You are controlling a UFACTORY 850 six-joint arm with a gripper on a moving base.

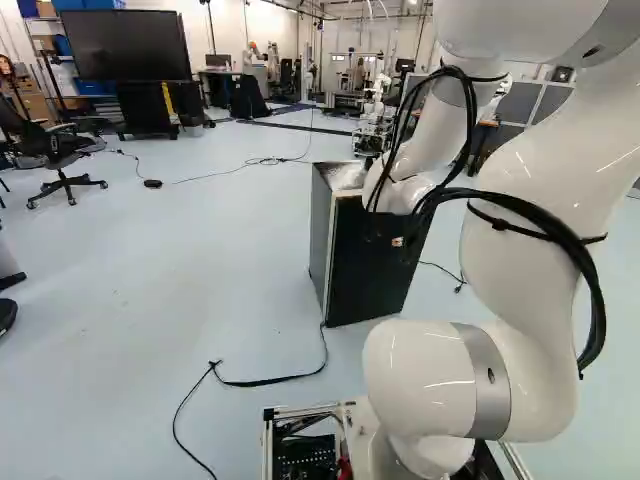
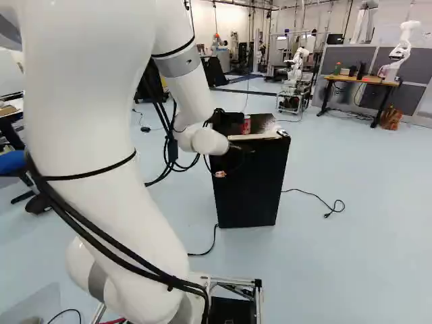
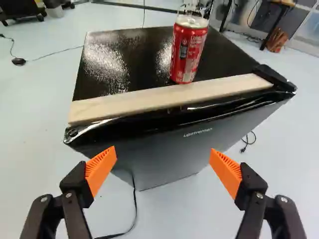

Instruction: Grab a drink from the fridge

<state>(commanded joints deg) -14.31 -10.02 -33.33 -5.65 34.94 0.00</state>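
Reaching out ahead of its base, our white arm (image 2: 94,101) holds the wrist at the near side of a black mini fridge (image 2: 250,192). The fridge stands ahead of and below our gripper (image 3: 163,150), its front door (image 3: 149,149) facing us and apparently closed. Our two fingers are spread wide, orange pads (image 3: 101,168) facing each other with nothing gripped. Beyond them, along the fridge's near top edge, lies a pale wooden strip (image 3: 164,98). The drink, a red soda can (image 3: 188,52), stands upright on the fridge top just past that strip, a little toward our right finger.

From here, driving straight forward at too low a height could ram the fingertips into the door or strip, shoving the fridge or tipping the can. Closing without centring on the can could let one finger knock it over. If the base rolls ahead, a wheel might snag the thin black cable (image 1: 270,381) on the floor below and ahead of our gripper.

Whatever is inside the fridge is hidden from us. We cannot tell whether the strip is fixed down, nor whether it touches the can's foot. In the base views, our own wrist largely masks the gripper.
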